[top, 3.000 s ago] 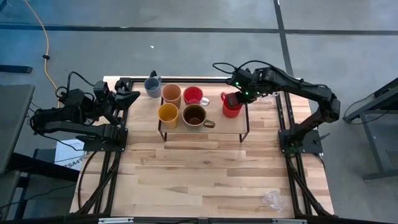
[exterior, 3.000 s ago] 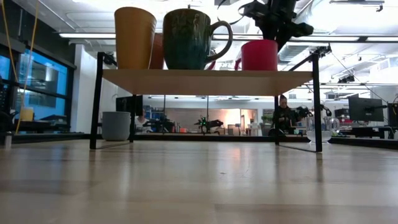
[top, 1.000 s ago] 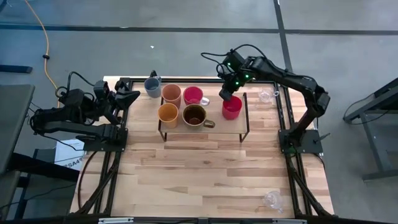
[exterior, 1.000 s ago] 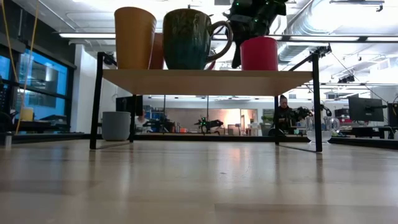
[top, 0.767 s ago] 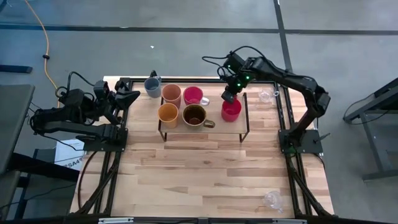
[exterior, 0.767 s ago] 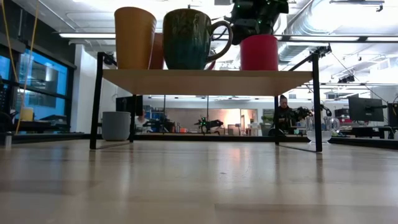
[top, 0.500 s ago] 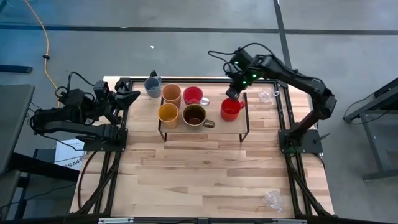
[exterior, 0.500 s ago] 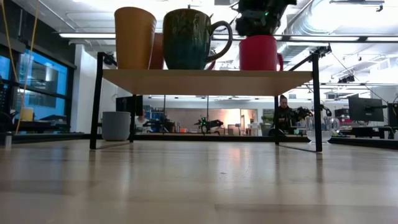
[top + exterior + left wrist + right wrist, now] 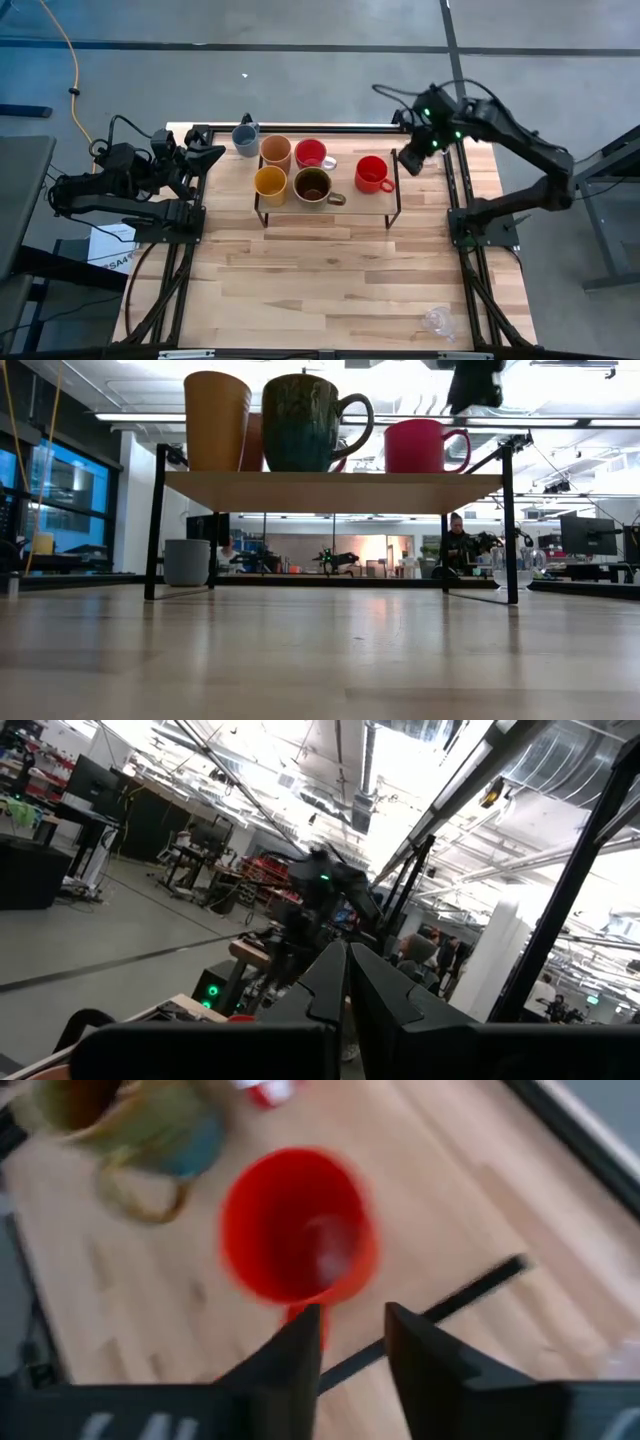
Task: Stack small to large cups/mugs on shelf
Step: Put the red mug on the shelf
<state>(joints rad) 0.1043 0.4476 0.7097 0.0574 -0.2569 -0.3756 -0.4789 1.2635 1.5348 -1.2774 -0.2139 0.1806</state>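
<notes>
The shelf point(image 9: 345, 160) holds a peach tumbler point(image 9: 276, 152), a pink cup point(image 9: 311, 153), an orange-yellow cup point(image 9: 270, 184), a dark-brown mug point(image 9: 313, 185) and, at its right end, a red mug point(image 9: 371, 173) standing upright with its handle point(image 9: 458, 448) toward the table's right. A grey-blue mug point(image 9: 244, 139) stands on the table behind the shelf's left end. My right gripper point(image 9: 352, 1342) is open, above and to the right of the red mug point(image 9: 296, 1225), touching nothing. My left gripper point(image 9: 348, 970) is shut and raised at the table's left edge.
A clear glass cup point(image 9: 437, 321) stands near the table's front right corner. Another clear glass point(image 9: 503, 573) shows in the low view by the shelf's right legs. Bare plank lies between the dark-brown mug and the red mug. The wooden tabletop point(image 9: 320, 280) spreads before the shelf.
My right gripper has risen and gone toward the table's right edge, away from the red mug. The mug stays on the shelf's right end and has turned about, so its handle now points to the right.
</notes>
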